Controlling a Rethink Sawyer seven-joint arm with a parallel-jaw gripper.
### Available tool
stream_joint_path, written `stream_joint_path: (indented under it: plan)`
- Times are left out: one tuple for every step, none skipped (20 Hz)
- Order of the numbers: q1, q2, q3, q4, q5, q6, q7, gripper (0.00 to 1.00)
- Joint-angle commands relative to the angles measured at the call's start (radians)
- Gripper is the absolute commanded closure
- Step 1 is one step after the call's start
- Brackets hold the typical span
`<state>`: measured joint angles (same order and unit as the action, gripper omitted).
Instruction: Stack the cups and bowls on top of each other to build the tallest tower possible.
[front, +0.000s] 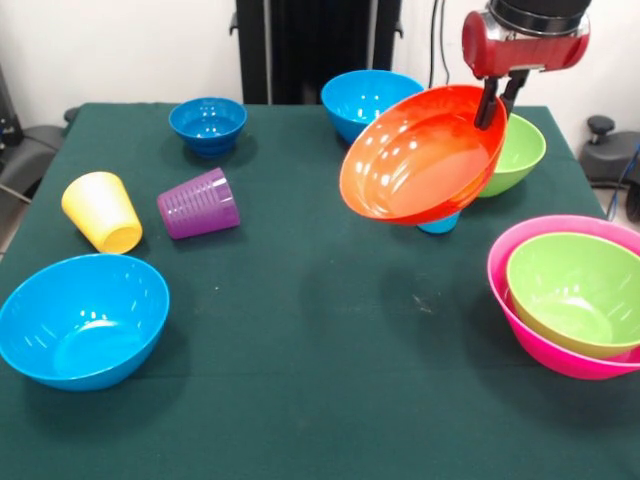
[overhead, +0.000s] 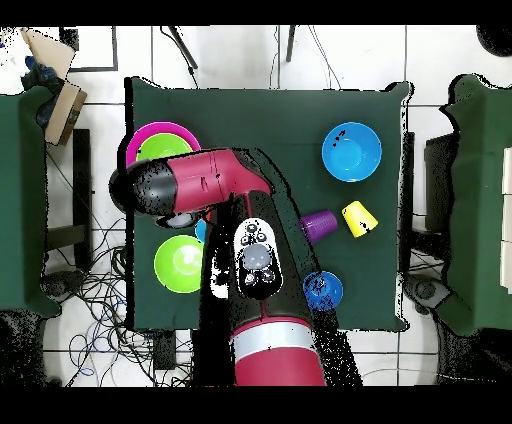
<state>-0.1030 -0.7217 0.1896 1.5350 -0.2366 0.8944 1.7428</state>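
My gripper (front: 497, 100) is shut on the far rim of the orange bowl (front: 420, 155) and holds it tilted in the air at the right back of the table. A light blue cup (front: 440, 222) peeks out below the bowl. One lime green bowl (front: 520, 150) sits just behind it. Another lime green bowl (front: 575, 290) is nested in the large pink bowl (front: 520, 300) at the right. The yellow cup (front: 100, 210) and the purple cup (front: 198, 204) lie on their sides at the left. In the overhead view the arm (overhead: 210, 185) hides the orange bowl.
One light blue bowl (front: 80, 320) stands at the front left and another (front: 365, 100) at the back middle. The small dark blue bowl (front: 208, 125) is at the back left. The green tablecloth (front: 320, 380) covers the table.
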Motion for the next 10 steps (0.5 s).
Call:
stream_joint_path:
  plan:
    - [-0.010,-0.009,0.006,0.079,-0.011,0.017,0.049,1.00]
    - [-0.009,-0.010,0.005,0.085,-0.012,0.011,0.051,1.00]
    - [-0.009,-0.011,0.005,0.088,-0.013,0.008,0.053,1.00]
    - [-0.009,-0.011,0.004,0.093,-0.015,0.001,0.053,1.00]
    - [-0.010,-0.011,0.005,0.093,-0.016,-0.002,0.053,1.00]
    - [-0.009,-0.011,0.004,0.096,-0.017,-0.005,0.055,1.00]
    - [-0.009,-0.011,0.004,0.097,-0.018,-0.006,0.055,1.00]
    - [-0.009,-0.013,0.003,0.103,-0.018,-0.010,0.056,1.00]
    - [-0.009,-0.014,0.003,0.106,-0.019,-0.009,0.056,1.00]
    - [-0.009,-0.015,0.002,0.111,-0.020,-0.011,0.057,1.00]
